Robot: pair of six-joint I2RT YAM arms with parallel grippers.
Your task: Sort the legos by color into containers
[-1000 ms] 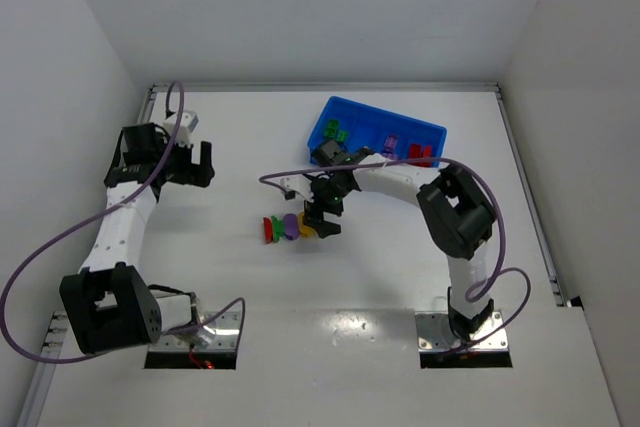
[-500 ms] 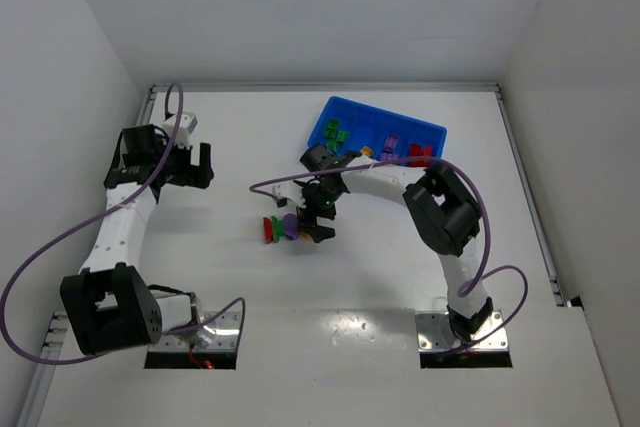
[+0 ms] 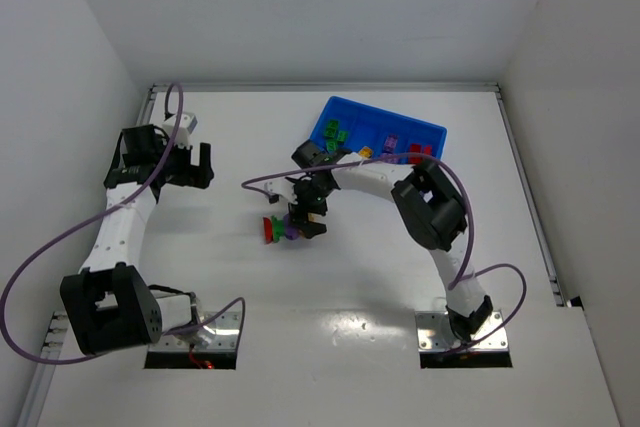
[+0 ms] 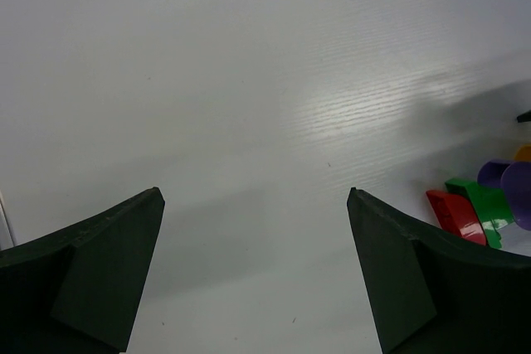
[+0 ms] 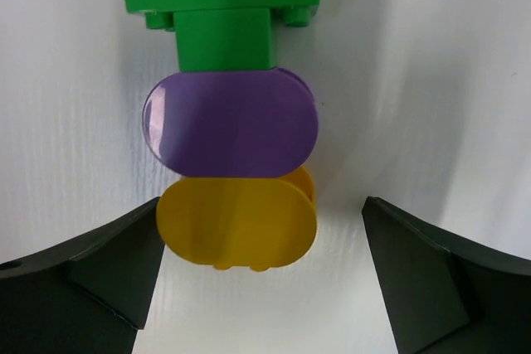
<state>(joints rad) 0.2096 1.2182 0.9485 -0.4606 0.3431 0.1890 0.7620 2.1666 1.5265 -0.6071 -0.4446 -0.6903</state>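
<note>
Overhead view spans the table (image 3: 350,287); both wrist views, lower, share the brick stack (image 5: 231,122).

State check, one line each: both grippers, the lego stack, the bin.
left gripper: open, holding nothing.
right gripper: open, fingers either side of the stack's yellow end, not closed on it.
lego stack: joined red-green-purple-yellow, lying on the table, not yet sorted.
blue bin: upright, with green, purple and red bricks inside, grouped apart by colour.
</note>
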